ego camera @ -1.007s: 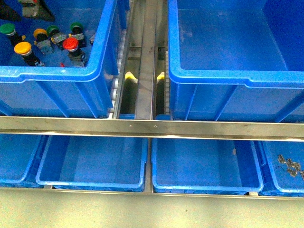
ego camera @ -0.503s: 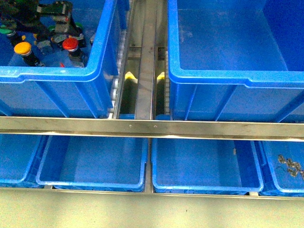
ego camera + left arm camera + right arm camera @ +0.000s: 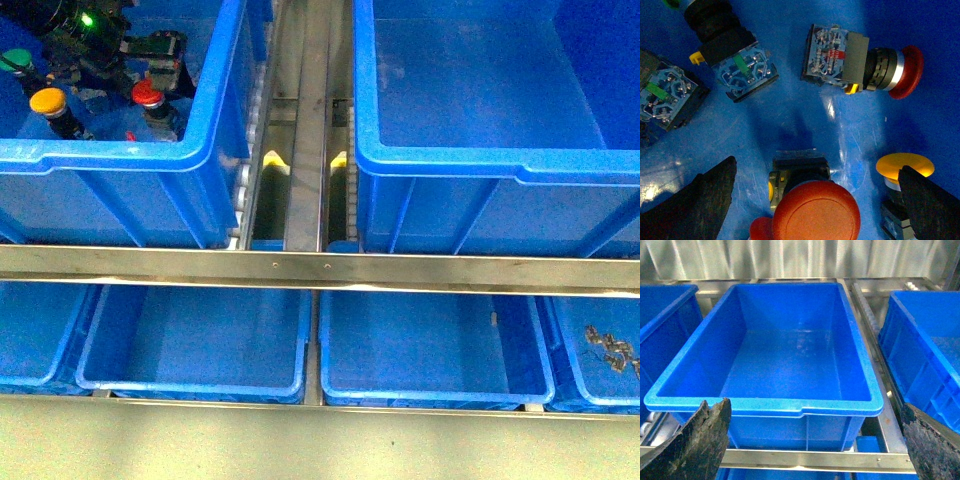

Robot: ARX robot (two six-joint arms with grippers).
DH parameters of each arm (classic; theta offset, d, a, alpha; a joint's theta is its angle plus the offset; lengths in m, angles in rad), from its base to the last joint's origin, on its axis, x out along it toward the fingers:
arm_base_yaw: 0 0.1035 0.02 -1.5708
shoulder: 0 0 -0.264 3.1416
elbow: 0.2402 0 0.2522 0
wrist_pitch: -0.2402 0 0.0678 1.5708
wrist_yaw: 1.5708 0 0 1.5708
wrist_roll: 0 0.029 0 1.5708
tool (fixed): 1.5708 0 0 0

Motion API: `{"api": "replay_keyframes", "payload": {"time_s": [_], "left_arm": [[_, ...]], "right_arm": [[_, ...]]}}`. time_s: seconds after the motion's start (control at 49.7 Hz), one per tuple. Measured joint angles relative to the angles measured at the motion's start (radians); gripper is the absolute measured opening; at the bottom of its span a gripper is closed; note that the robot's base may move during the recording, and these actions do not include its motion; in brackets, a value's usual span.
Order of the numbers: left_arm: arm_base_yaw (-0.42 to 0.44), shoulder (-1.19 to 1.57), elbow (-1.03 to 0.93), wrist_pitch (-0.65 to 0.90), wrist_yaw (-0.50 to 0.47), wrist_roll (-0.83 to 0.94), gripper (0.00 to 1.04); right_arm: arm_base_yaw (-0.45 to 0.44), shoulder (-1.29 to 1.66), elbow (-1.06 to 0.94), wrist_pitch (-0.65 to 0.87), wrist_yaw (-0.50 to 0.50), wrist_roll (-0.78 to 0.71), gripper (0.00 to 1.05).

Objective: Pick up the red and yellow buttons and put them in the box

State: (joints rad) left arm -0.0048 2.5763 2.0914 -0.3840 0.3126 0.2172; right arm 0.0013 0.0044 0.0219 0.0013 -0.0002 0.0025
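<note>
My left gripper (image 3: 812, 210) hangs open inside the left crate (image 3: 120, 158), its fingers either side of an upright red button (image 3: 816, 212) without touching it. A second red button (image 3: 905, 72) lies on its side further off. A yellow button (image 3: 905, 165) stands close to one finger (image 3: 930, 205). In the front view the left arm (image 3: 95, 40) covers the crate's back, with a red button (image 3: 148, 95) and a yellow button (image 3: 47, 101) showing in front of it. The box (image 3: 765, 405) is the large empty crate (image 3: 450, 160) on the right. My right gripper (image 3: 812, 445) is open, before its near rim.
Green-capped buttons (image 3: 15, 60) and bodies with green inserts (image 3: 740, 65) lie among the others. A steel rail (image 3: 320, 268) crosses in front of both crates, with shallow blue trays (image 3: 190, 345) below it. A roller track (image 3: 300, 150) runs between the crates. Another crate (image 3: 920, 340) flanks the box.
The left arm has come down into the left crate and shifted right over the buttons, now hiding the back ones. The buttons have not moved.
</note>
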Motion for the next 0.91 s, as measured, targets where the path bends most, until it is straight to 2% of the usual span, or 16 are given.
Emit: {"api": "replay_keyframes", "payload": {"time_s": [0.06, 0.302, 0.362, 0.644, 0.906], "left_arm": [[-0.001, 0.011, 0.023, -0.010, 0.001, -0.005, 0.96], [-0.001, 0.025, 0.033, -0.023, 0.005, -0.024, 0.43], [-0.001, 0.025, 0.032, -0.022, 0.005, -0.028, 0.34], [0.014, 0.020, 0.016, 0.023, 0.020, -0.107, 0.34], [0.068, -0.146, -0.155, 0.172, 0.181, -0.409, 0.34]], "right_arm": [[0.000, 0.000, 0.000, 0.000, 0.000, 0.000, 0.98], [0.000, 0.000, 0.000, 0.000, 0.000, 0.000, 0.98], [0.000, 0.000, 0.000, 0.000, 0.000, 0.000, 0.98], [0.000, 0.000, 0.000, 0.000, 0.000, 0.000, 0.98], [0.000, 0.000, 0.000, 0.000, 0.000, 0.000, 0.98]]}}
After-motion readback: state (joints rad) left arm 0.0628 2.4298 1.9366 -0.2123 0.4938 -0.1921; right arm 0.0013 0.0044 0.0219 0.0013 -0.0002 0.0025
